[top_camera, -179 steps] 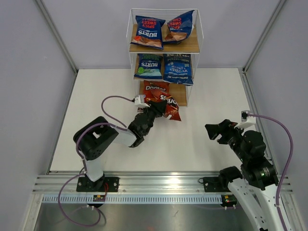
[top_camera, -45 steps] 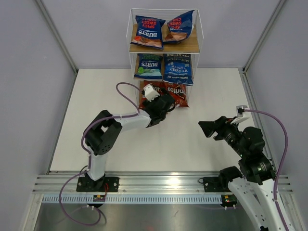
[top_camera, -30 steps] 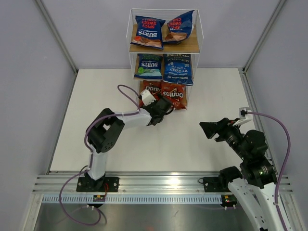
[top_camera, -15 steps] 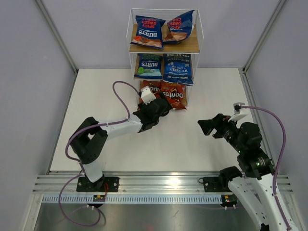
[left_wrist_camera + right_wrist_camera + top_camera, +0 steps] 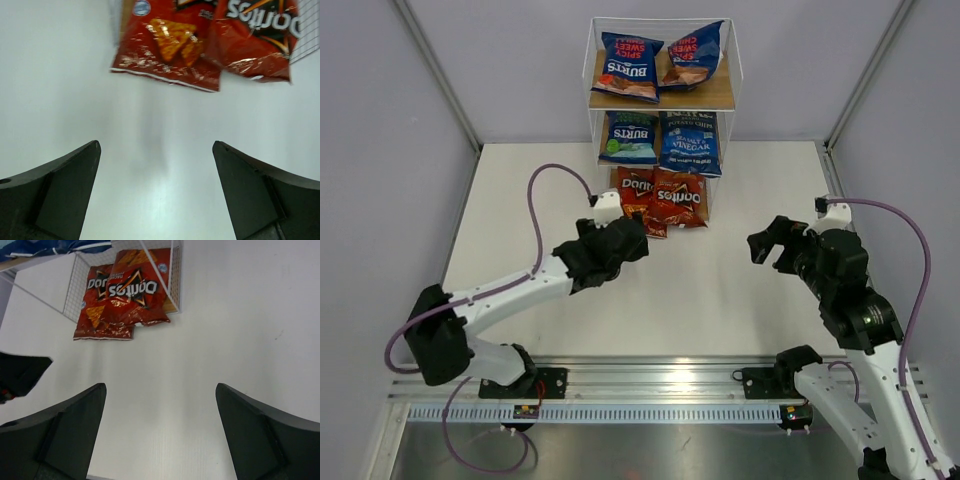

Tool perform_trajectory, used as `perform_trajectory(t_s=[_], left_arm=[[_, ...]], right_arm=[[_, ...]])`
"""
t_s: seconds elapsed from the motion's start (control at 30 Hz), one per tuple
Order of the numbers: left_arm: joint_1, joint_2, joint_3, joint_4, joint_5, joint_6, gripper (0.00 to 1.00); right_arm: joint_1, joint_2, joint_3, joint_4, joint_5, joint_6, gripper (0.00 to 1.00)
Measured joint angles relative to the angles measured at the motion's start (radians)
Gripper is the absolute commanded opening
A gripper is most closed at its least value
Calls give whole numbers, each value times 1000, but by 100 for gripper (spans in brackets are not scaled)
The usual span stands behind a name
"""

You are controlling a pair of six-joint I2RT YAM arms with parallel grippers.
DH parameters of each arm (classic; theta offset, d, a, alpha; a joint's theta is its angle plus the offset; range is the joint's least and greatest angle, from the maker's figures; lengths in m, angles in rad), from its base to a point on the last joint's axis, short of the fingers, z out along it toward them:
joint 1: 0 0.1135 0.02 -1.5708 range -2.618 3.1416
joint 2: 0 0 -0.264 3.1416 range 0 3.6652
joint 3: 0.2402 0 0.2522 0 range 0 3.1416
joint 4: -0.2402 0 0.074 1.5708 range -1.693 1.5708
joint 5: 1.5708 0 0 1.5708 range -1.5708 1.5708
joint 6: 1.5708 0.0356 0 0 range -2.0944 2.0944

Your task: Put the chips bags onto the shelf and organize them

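The shelf (image 5: 716, 97) stands at the far middle of the table. Two dark blue Burts bags (image 5: 628, 68) lie on its top board. A third Burts bag (image 5: 628, 138) and the blue Sea Salt & Vinegar bag (image 5: 690, 143) fill the middle tier. Two red Doritos bags (image 5: 638, 195) (image 5: 678, 198) lie side by side on the bottom tier, their lower ends sticking out at the front. My left gripper (image 5: 625, 238) (image 5: 156, 147) is open and empty, just short of the left Doritos bag (image 5: 167, 50). My right gripper (image 5: 768, 243) (image 5: 160, 387) hangs open and empty to the right.
White table (image 5: 720, 290) with grey walls on three sides. An aluminium rail (image 5: 640, 385) runs along the near edge by the arm bases. Purple cables (image 5: 545, 190) loop above each arm. The shelf's thin wire frame (image 5: 175, 275) juts beside the Doritos.
My left gripper has drawn back from the shelf toward the near left, leaving the Doritos bag on the bottom tier. My right gripper has opened wider and lifted slightly.
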State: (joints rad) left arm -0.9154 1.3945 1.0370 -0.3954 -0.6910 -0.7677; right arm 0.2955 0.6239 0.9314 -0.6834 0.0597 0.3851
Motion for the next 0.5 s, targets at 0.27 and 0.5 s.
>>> perform_trajectory(t_s=[0.27, 0.5], left_arm=[[81, -494, -55, -270, -13, 168, 99], [207, -744, -10, -396, -60, 345, 99]], right_arm=[[0, 19, 140, -124, 114, -85, 99], [4, 6, 315, -304, 165, -163, 100]])
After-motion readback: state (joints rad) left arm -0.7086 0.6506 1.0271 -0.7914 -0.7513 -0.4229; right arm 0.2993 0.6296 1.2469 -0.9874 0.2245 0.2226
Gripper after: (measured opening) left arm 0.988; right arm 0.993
